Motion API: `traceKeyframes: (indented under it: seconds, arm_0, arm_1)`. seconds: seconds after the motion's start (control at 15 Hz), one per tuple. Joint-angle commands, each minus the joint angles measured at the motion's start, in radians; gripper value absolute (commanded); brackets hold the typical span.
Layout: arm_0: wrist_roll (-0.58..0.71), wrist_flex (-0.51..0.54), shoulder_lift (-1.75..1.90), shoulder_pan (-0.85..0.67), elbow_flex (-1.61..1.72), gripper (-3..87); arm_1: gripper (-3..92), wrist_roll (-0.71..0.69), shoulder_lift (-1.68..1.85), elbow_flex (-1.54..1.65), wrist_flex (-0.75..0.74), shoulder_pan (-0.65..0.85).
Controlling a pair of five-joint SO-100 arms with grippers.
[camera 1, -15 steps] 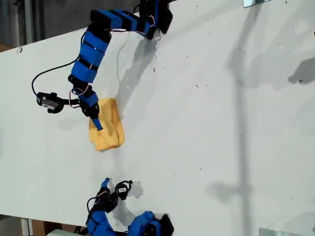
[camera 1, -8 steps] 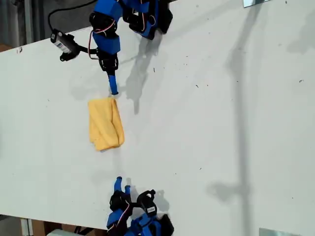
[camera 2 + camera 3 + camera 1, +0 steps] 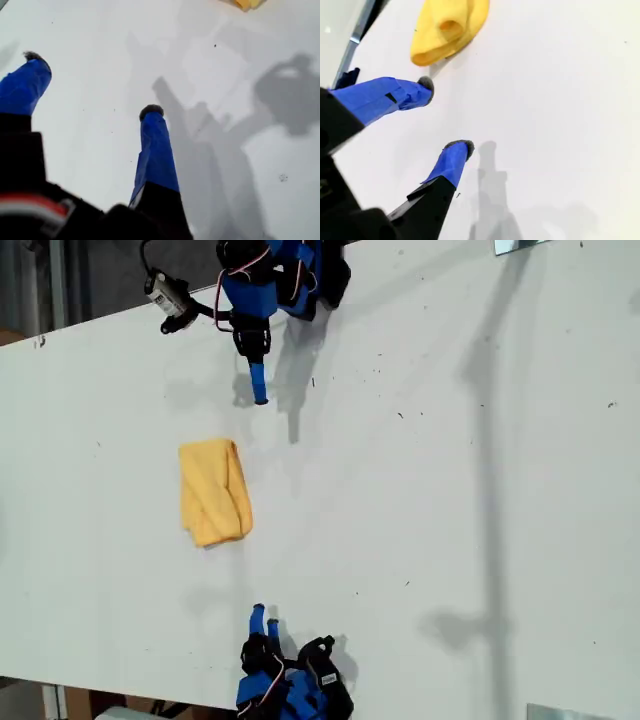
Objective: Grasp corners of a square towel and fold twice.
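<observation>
The towel (image 3: 212, 490) lay toward the exterior view's left on the white table (image 3: 450, 490). It was folded into a narrow yellow-orange bundle and lay free of both sets of fingers.

In the exterior view, my first gripper (image 3: 258, 395) hung just to the right of it and nearer the top edge, and its blue fingers pointed down the picture. The towel sat beyond those fingertips and off to one side, well apart from them. Seen along this gripper (image 3: 90, 84), the two fingers (image 3: 155, 145) were spread wide with only bare table between them. Just a scrap of the towel (image 3: 245, 4) showed, far ahead of the tips. Dark shadows (image 3: 200, 150) crossed the table past the nearer finger.

My second gripper (image 3: 264, 618) sat near the bottom edge of the exterior view, with its fingers pointing up the picture toward the towel. Seen along this gripper (image 3: 442, 116), the fingers (image 3: 395, 97) were parted and held nothing. The rounded, rolled end of the towel (image 3: 447, 30) lay ahead of the tips, near them but not touching.
</observation>
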Motion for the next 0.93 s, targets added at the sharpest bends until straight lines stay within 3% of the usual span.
traceKeyframes:
  seconds: [0.0,0.07,0.13,0.2,0.27,0.33,0.47,0.53,0.67,0.73,0.8,0.87]
  arm_0:
    - [0.018,-0.038,0.005,0.035,0.049,19.9]
    - [0.049,-0.040,0.005,0.040,0.054,19.8]
    - [0.058,-0.041,0.005,0.041,0.057,19.5]
    - [-0.043,-0.043,0.005,0.043,0.066,19.4]
    - [-0.054,-0.046,0.005,0.051,0.060,12.5]
    - [0.051,-0.044,0.005,0.058,0.046,7.0]
    - [0.054,-0.049,0.005,0.037,0.066,7.0]
    - [0.098,-0.049,0.005,0.044,0.067,7.1]
    - [0.064,-0.044,0.005,0.106,0.069,7.0]
    - [0.314,-0.060,0.005,0.117,0.075,7.0]
    - [0.348,-0.067,0.005,0.118,0.078,7.0]
    - [0.288,-0.063,0.005,0.120,0.078,7.0]
  arm_1:
    - [30.1,0.041,0.000,0.028,0.054,0.037]
    - [19.7,0.078,0.000,0.041,0.103,0.057]
    - [18.6,0.087,0.000,0.031,0.130,0.075]
    - [19.4,0.160,0.000,0.031,0.160,0.097]
    - [18.7,0.198,0.000,0.048,0.193,0.117]
    - [18.7,0.252,0.000,0.048,0.235,0.133]
    - [29.6,0.377,0.000,0.035,0.255,0.069]
    - [30.3,0.405,0.000,0.048,0.242,0.054]
    - [30.3,0.417,0.000,0.063,0.233,0.054]
    - [23.9,0.430,0.000,0.063,0.239,0.057]
    - [16.6,0.431,0.000,0.064,0.239,0.063]
    - [13.3,0.434,0.000,0.069,0.239,0.072]
